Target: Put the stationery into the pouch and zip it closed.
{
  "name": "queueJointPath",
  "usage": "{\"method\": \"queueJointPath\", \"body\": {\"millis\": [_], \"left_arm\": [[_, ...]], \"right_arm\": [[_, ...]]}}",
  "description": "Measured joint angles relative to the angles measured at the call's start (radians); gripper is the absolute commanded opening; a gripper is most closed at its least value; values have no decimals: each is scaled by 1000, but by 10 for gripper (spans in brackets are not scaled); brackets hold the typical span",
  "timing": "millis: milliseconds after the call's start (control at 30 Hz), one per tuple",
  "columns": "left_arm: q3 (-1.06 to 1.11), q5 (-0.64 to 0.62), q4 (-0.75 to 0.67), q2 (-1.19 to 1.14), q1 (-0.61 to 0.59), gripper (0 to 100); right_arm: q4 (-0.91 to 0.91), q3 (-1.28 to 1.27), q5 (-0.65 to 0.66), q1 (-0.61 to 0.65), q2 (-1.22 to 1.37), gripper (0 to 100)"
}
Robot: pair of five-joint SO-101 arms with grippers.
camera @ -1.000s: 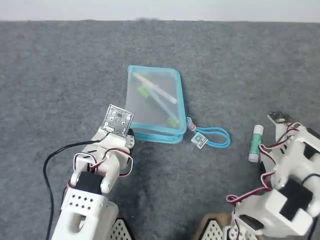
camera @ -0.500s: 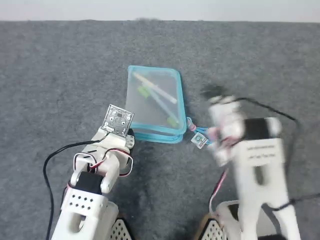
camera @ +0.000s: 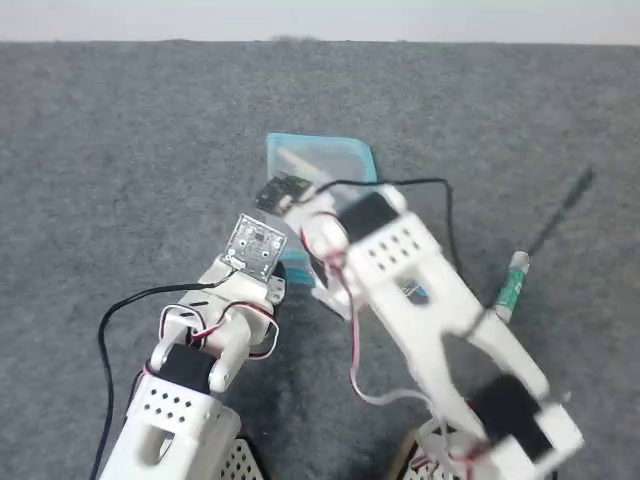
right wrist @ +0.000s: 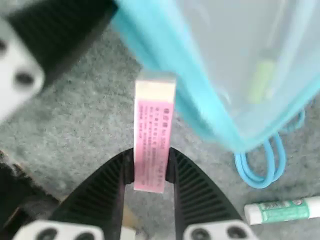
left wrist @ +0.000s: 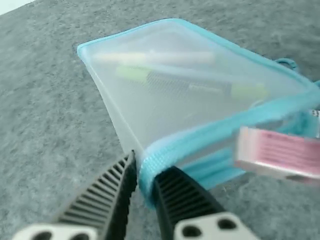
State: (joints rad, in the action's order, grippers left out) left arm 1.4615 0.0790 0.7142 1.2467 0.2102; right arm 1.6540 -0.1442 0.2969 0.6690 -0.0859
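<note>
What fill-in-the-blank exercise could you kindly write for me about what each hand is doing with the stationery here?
1. The right hand is shut on a pink ____.
2. The left hand pinches the blue zipper edge of the clear ____.
3. The glue stick lies on the grey mat, not yet ____ the pouch.

Missing words: eraser; pouch; inside.
</note>
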Motion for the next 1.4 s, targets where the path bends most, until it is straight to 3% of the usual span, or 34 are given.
{"method": "queueJointPath", "body": {"millis": [333, 467, 567, 1000, 1100, 1400], "left_arm": [[0, 0, 0, 0, 34, 11], [-2, 0, -9, 0, 49, 11], [-2, -2, -11, 0, 49, 11], [-2, -2, -20, 0, 60, 11], [0, 5, -14, 2, 52, 11], [2, 8, -14, 2, 43, 11]], "right_arm": [[74, 354, -124, -54, 324, 18], [104, 486, -138, -68, 381, 162], [106, 508, -141, -66, 384, 221], [106, 506, -141, -83, 322, 220], [106, 439, -78, -186, 207, 220], [94, -34, 190, -649, -216, 220]]}}
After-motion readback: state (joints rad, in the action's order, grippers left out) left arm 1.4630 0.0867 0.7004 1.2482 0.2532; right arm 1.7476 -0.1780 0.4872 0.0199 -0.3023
